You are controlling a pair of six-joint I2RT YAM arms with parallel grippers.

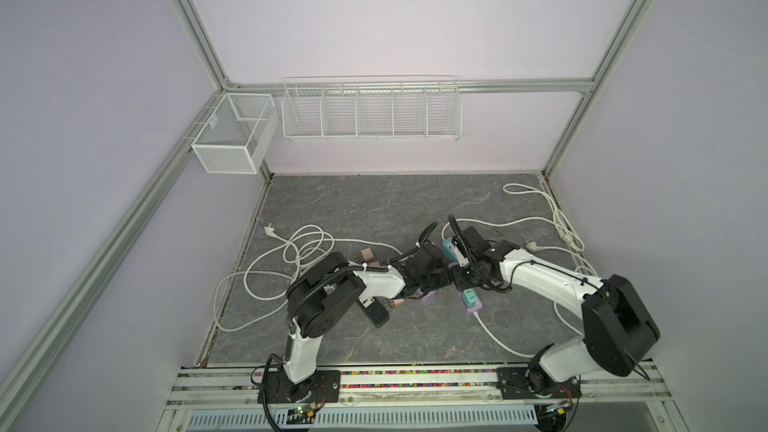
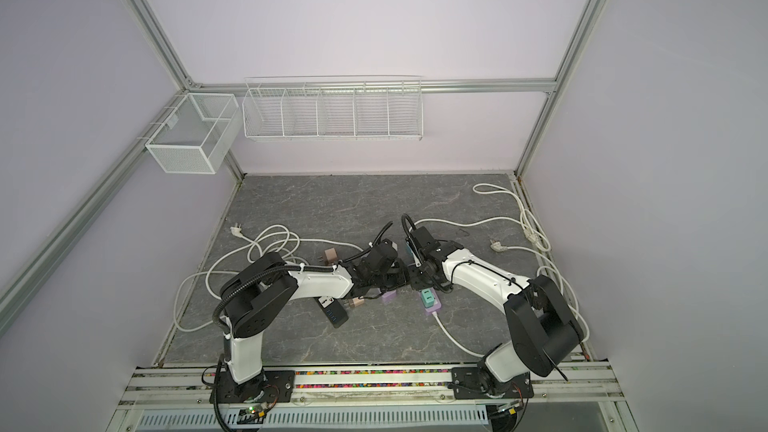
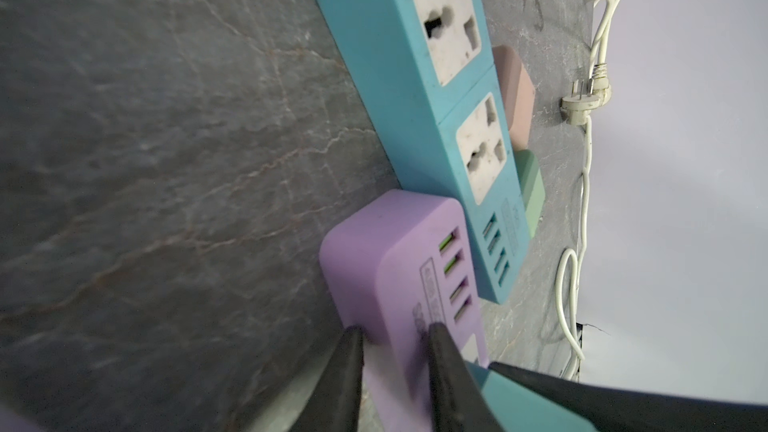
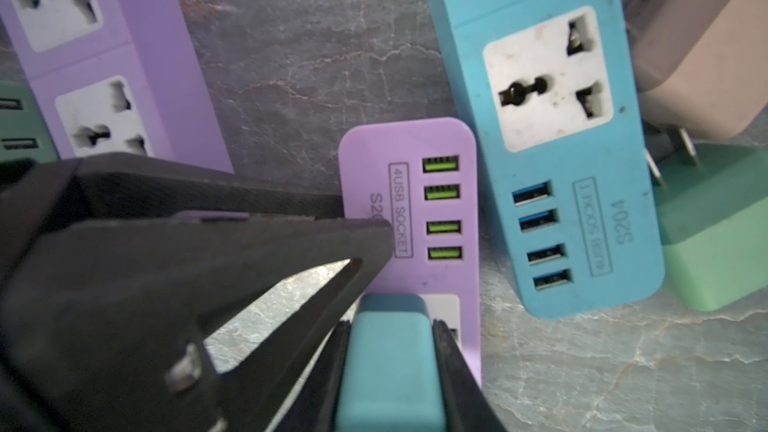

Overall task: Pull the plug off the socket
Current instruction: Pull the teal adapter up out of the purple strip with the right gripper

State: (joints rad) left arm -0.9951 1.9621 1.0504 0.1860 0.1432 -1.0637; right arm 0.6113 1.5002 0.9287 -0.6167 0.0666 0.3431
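White arm shells (image 1: 380, 282), black joints (image 1: 320, 305), black corrugated cables (image 1: 328, 280).

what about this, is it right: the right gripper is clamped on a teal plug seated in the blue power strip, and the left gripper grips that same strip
Not quite: the teal plug in the right gripper is seated in the purple power strip, not the blue power strip beside it, as the right wrist view shows. The left gripper grips that same strip.

Three power strips lie together: a purple strip (image 4: 145, 35), a second purple strip (image 4: 370, 151), a blue strip (image 4: 557, 168). Two robot arms: left arm (image 1: 380, 282), right arm (image 1: 540, 280). Two wire baskets: mesh basket (image 1: 226, 155), divided rack (image 1: 372, 118).
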